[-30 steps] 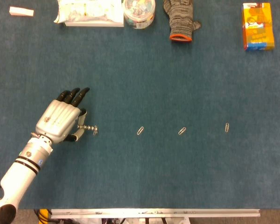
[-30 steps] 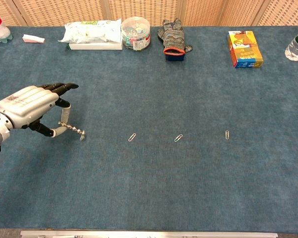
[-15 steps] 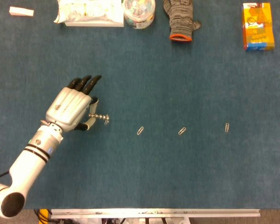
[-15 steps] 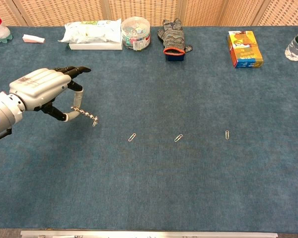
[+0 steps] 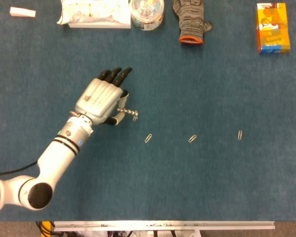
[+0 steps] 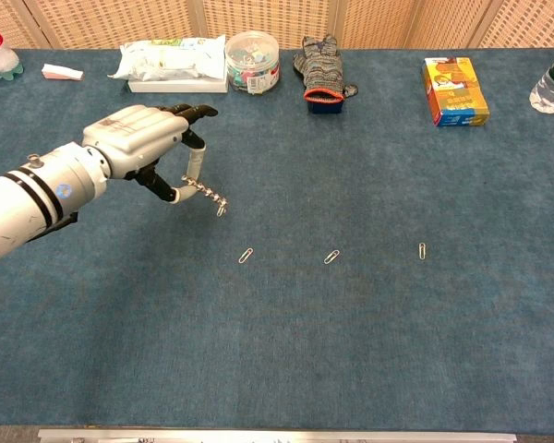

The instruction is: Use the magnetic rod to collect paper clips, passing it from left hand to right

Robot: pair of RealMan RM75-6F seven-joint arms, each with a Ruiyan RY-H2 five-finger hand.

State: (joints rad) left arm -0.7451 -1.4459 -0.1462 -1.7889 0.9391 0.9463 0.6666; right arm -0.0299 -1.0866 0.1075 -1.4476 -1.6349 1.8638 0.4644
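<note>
Here, three small silver paper clips (image 5: 148,138) lie loose on the blue tabletop (image 5: 187,187). At their ten o'clock, the left hand (image 5: 99,97) pinches the slim metal magnetic rod (image 5: 129,112), clips already clinging; a jolt could shed them.

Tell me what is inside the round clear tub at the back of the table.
The round tub holds a jumble of small, mixed-coloured pieces, visible through its clear wall and from above in the head view. They are too small to identify, and anything beneath the top layer is covered.
</note>
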